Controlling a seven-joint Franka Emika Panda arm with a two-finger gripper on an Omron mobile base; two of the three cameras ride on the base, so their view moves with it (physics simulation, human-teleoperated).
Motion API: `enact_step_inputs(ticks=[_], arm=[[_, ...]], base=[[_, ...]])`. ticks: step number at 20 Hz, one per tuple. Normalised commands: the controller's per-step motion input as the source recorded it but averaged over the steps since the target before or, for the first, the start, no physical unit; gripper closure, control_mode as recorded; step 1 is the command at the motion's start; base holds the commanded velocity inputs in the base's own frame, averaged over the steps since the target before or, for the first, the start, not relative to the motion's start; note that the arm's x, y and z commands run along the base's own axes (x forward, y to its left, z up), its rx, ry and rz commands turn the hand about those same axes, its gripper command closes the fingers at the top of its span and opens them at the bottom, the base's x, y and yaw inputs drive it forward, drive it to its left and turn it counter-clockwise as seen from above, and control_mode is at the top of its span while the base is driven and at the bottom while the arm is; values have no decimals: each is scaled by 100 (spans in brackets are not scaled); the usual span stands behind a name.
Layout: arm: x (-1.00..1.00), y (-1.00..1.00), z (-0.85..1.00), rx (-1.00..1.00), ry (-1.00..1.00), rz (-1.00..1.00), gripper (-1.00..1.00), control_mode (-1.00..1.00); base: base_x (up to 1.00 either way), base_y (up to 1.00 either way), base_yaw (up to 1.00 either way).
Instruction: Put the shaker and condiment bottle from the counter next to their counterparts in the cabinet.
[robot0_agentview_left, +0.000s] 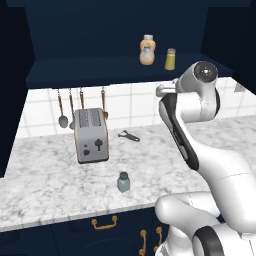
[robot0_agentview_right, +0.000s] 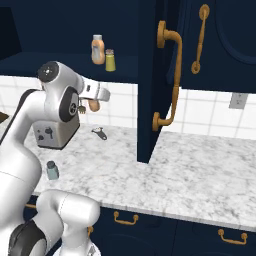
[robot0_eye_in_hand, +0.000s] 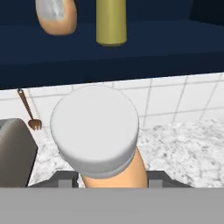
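Observation:
My gripper (robot0_eye_in_hand: 113, 178) is shut on the condiment bottle (robot0_eye_in_hand: 94, 127), an orange bottle whose white cap looms large in the hand view. In the right base view the held bottle (robot0_agentview_right: 93, 105) hangs in the air above the counter (robot0_agentview_right: 165, 165), below the cabinet shelf (robot0_agentview_right: 45, 62). On that shelf stand the counterparts: an orange white-capped bottle (robot0_agentview_left: 147, 50) (robot0_eye_in_hand: 56, 15) and a yellow-green shaker (robot0_agentview_left: 170, 59) (robot0_eye_in_hand: 111, 22). The small teal-grey shaker (robot0_agentview_left: 123, 182) (robot0_agentview_right: 52, 170) stands upright near the counter's front edge, apart from the gripper.
A silver toaster (robot0_agentview_left: 91, 135) sits at the back left of the counter, with a bottle opener (robot0_agentview_left: 129, 135) lying to its right. Utensils (robot0_agentview_left: 62, 107) hang on the tiled wall. The open navy cabinet door (robot0_agentview_right: 160, 75) with a brass handle juts out to the right of the arm.

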Motion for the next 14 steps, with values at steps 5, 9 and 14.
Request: enact_step_inputs(ticks=[5,9,14], arm=[[-31,-2,69,10,-3,-7,100,-100],[-5,14,5,0,-6,1,100,-100],[0,0,50,2,-12,0,100,-100]], base=[[0,0,0],[0,0,0],[0,0,0]])
